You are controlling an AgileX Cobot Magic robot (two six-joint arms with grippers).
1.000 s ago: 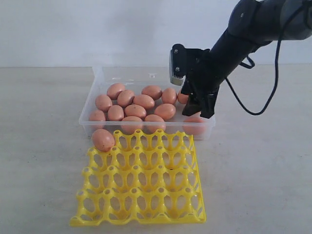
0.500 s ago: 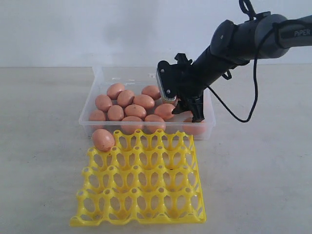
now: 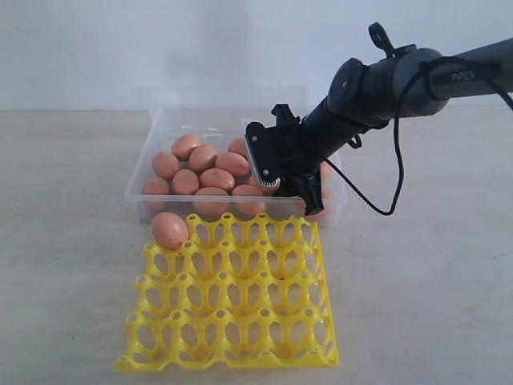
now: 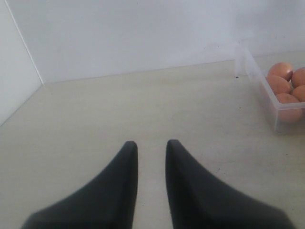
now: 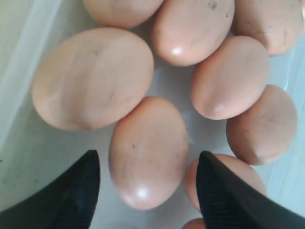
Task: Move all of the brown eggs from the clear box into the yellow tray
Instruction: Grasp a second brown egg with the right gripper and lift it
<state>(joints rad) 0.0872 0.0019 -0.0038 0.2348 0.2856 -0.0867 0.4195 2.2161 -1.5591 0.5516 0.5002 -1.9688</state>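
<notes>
Several brown eggs [image 3: 215,178] lie in the clear box [image 3: 152,128], and one brown egg [image 3: 169,230] rests at the yellow tray's [image 3: 232,305] far left corner. My right gripper [image 3: 309,200] is down inside the box at its right part. In the right wrist view the right gripper [image 5: 147,160] is open, its fingers [image 5: 81,191] on either side of one egg [image 5: 148,148] without touching it. My left gripper [image 4: 151,143] hovers over bare table, a narrow gap between its fingers and nothing in it. The box's corner [image 4: 267,95] and some eggs [image 4: 280,71] show at that view's edge.
The tray lies just in front of the box, its other cups bare. A wall [image 3: 160,48] rises behind the table. A black cable [image 3: 394,160] loops down from the right arm.
My right arm has swung left and lowered from above the box's right end in among the eggs. The box and its eggs have shifted slightly left.
</notes>
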